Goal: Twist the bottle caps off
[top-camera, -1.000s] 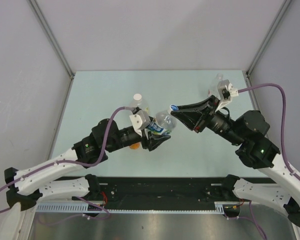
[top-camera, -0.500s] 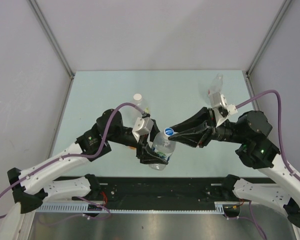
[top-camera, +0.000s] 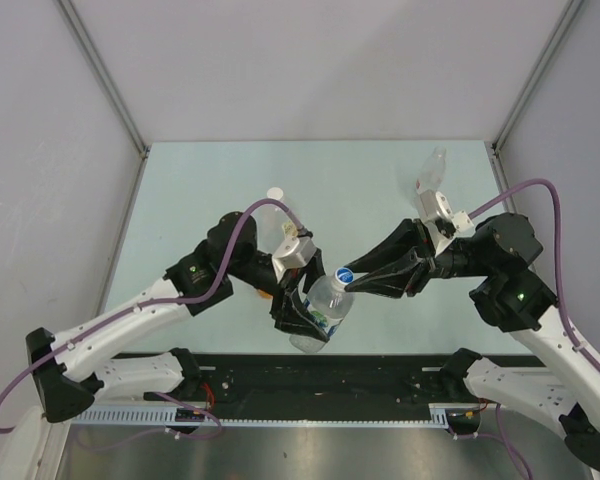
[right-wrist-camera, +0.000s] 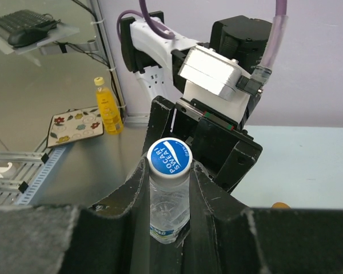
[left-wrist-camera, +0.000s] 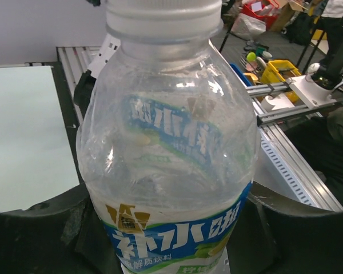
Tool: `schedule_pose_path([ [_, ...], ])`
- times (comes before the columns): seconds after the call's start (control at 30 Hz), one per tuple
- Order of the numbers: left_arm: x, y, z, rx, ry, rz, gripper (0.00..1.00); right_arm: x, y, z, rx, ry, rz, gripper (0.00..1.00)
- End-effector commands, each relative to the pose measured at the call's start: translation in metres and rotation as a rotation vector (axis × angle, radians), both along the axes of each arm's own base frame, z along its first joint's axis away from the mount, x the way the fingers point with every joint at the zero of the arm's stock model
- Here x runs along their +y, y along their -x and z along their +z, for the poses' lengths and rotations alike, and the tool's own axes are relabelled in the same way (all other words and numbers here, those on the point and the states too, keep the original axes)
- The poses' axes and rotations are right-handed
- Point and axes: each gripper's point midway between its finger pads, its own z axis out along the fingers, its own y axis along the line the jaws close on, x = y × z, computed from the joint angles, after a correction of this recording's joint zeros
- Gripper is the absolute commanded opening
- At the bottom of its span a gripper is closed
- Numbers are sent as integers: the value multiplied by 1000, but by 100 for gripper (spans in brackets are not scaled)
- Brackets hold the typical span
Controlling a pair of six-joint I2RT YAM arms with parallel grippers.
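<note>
Plastic, thin and clear, is what I have in hand. I can see no liquid in the blue-label bottle, so I judge it light, easily dented and slick where the label wraps it. I would hold it low on the body, firmly enough to resist twisting but not so hard that the wall caves in.

That is where the left gripper has it, partly open with both fingers bearing on the labelled body. The bottle is raised off the desk and tilted. It hangs over the desk's near edge, about midway between left and right, with its neck pointing right and slightly far.

The blue cap is small and, I judge, stiff, and it is the one place to grip for turning. The right gripper reaches in from the right and is pinched almost fully together at that cap, one finger on either side.

Two more sit well apart from this: the white-capped bottle at the far left and the slim bottle at the far right.
</note>
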Motion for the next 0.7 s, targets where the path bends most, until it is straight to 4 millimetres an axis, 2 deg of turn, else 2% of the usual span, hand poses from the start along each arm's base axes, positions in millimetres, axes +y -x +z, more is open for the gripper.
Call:
schedule_pose_path([
  [0.0, 11, 14, 35, -94, 142, -110, 0, -6, 17, -24, 7, 77, 113, 0],
  [0.23, 10, 7, 33, -101, 137, -84, 0, -10, 22, -31, -2, 102, 145, 0],
  [0.33, 6, -5, 31, -125, 130, -5, 0, -8, 6, -30, 35, 99, 38, 3],
  [0.37, 5, -9, 26, -111, 97, 28, 0, -9, 0, -30, 43, 97, 7, 29],
  [0.4, 2, -18, 25, -137, 95, 83, 0, -9, -8, -28, 64, 90, -42, 40],
  [0.47, 0, -28, 21, -142, 62, 146, 0, -12, -20, -24, 82, 73, -114, 72],
  [0.5, -1, -33, 19, -155, 54, 173, 0, -13, -32, -20, 108, 56, -189, 77],
  [0.57, -3, -47, 15, -165, 27, 256, 0, -19, -41, -11, 119, 24, -259, 87],
  [0.6, -3, -52, 14, -173, 24, 289, 0, -23, -52, -6, 127, -2, -331, 90],
  [0.67, -3, -65, 10, -184, 7, 365, 0, -29, -59, 5, 143, -39, -391, 95],
])
